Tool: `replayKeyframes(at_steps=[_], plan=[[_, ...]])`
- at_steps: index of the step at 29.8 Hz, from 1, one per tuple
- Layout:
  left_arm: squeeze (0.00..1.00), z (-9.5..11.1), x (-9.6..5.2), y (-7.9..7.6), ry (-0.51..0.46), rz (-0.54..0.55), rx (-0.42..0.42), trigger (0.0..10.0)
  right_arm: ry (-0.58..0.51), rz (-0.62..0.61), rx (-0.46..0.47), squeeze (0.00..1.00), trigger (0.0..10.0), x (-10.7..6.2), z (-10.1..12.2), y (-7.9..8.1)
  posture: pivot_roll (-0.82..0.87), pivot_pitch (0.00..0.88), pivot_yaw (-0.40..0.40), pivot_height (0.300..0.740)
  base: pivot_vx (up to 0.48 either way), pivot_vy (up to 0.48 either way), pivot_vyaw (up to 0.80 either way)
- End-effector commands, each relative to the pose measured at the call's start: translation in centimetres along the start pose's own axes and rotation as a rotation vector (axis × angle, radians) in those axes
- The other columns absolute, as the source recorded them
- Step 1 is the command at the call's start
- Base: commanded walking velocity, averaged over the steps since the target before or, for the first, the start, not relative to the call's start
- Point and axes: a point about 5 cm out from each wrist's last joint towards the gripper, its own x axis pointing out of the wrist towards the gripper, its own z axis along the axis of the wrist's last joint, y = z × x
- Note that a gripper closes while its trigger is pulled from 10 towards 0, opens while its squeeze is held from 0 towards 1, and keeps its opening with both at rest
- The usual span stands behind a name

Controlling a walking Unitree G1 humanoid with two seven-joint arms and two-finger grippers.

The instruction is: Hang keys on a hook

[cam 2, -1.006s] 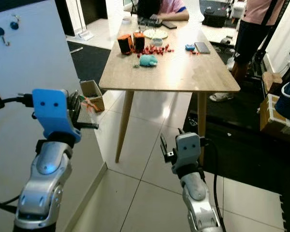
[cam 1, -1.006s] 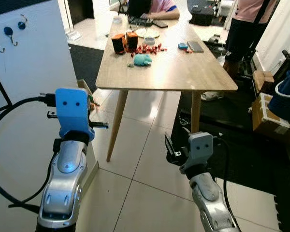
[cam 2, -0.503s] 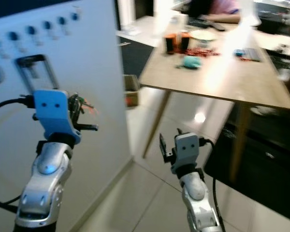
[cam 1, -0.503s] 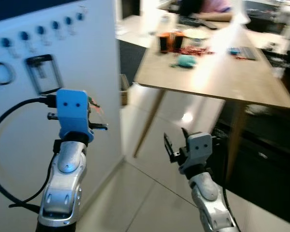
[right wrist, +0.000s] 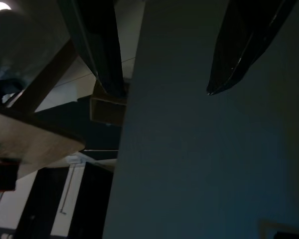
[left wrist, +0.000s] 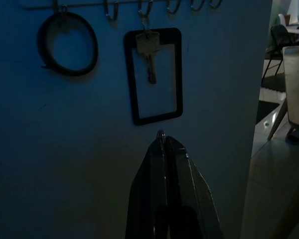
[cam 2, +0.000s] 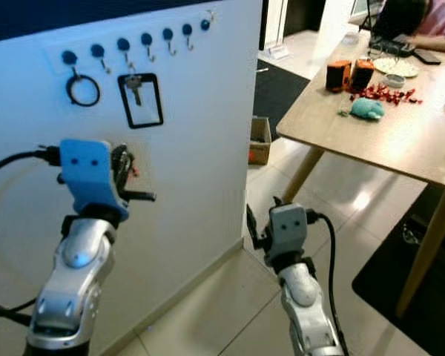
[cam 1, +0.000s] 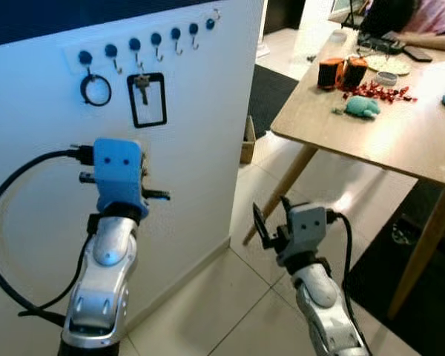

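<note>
The left claw (left wrist: pixel 165 144) was pinched fully closed, a thin metal ring just peeking out between its tips. That looked like the ring of the bunch of keys (cam 2: pixel 123 165), the dark cluster showing beside the blue wrist block in the head views. Gripped at the ring, probably so the loop stayed free to slip over a hook.

The white wall panel (cam 1: pixel 200 133) stood straight ahead of that claw. Up and ahead of it ran a row of small blue-knobbed metal hooks (cam 1: pixel 157 43). One held a black ring-shaped loop (cam 1: pixel 95 90); another held a silver key with a black rectangular frame (cam 1: pixel 146 99), directly above the claw line. The hooks further along looked bare, so a free one seemed the likely target. The claw sat well below the row and apart from the panel; the hanging was not yet done.

The right claw (right wrist: pixel 164 84) was spread wide, holding nothing, low and near the panel edge, apparently idle. The light wooden counter (cam 1: pixel 400 141) lay well off beyond it.
</note>
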Motion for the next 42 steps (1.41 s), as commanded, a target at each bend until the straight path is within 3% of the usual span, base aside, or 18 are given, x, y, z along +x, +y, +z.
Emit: replayKeyframes(at_steps=[1,4,8,10,16,23,25,27,30,35,42], plan=[[0.0,0.5,0.2,-0.8,-0.017,-0.043,-0.022,10.0,0.0,-0.012,0.004,0.0,10.0,-0.2,-0.1,-0.2,0.13,0.147,-0.017,0.74,0.0,0.0,0.0],[0.0,1.5,1.1,-2.4,-0.044,-0.119,-0.076,10.0,-0.022,-0.012,-0.003,0.0,10.0,0.1,0.3,-0.3,0.14,0.148,-0.015,0.74,0.0,0.0,0.0],[0.0,2.1,1.8,-3.2,-0.061,-0.137,-0.098,10.0,-0.042,-0.011,-0.009,0.0,10.0,0.4,0.8,-0.3,0.13,0.149,-0.01,0.74,0.0,0.0,0.0],[0.0,2.5,2.9,-3.8,-0.07,-0.136,-0.105,10.0,-0.08,-0.011,-0.011,0.0,10.0,0.9,1.7,-0.4,0.13,0.151,-0.004,0.74,0.0,0.0,0.0],[0.0,3.2,5.3,-4.5,-0.064,-0.141,-0.092,10.0,-0.175,-0.01,0.001,0.0,10.0,2.1,4.3,-0.6,0.12,0.153,0.011,0.74,0.0,0.0,0.0],[0.0,3.6,6.4,-4.5,-0.068,-0.136,-0.078,10.0,-0.206,0.006,0.009,0.0,10.0,2.7,5.2,-0.4,0.11,0.155,0.019,0.74,0.0,0.0,0.0],[0.0,3.8,8.2,-4.1,-0.065,-0.107,-0.055,10.0,-0.25,0.047,0.025,0.0,10.0,3.8,6.2,0.5,0.12,0.159,0.023,0.74,0.0,0.0,0.0],[0.0,3.8,8.2,-4.1,-0.065,-0.107,-0.055,10.0,-0.25,0.047,0.025,0.0,10.0,3.8,6.2,0.5,0.12,0.159,0.023,0.74,0.0,0.0,0.0],[0.0,3.6,9.8,-3.3,-0.051,-0.043,-0.015,10.0,-0.284,0.068,0.043,0.0,10.0,4.7,7.2,1.2,0.12,0.161,0.023,0.74,0.0,0.0,0.0],[0.0,3.6,10.6,-2.7,-0.05,-0.01,-0.01,10.0,-0.296,0.08,0.053,0.0,10.0,4.9,7.6,1.6,0.11,0.162,0.023,0.74,0.0,0.0,0.0],[0.0,5.1,11.3,0.6,-0.118,0.058,-0.051,10.0,-0.289,0.094,0.062,0.0,10.0,4.3,7.4,1.8,0.11,0.162,0.018,0.74,0.0,0.0,0.0]])
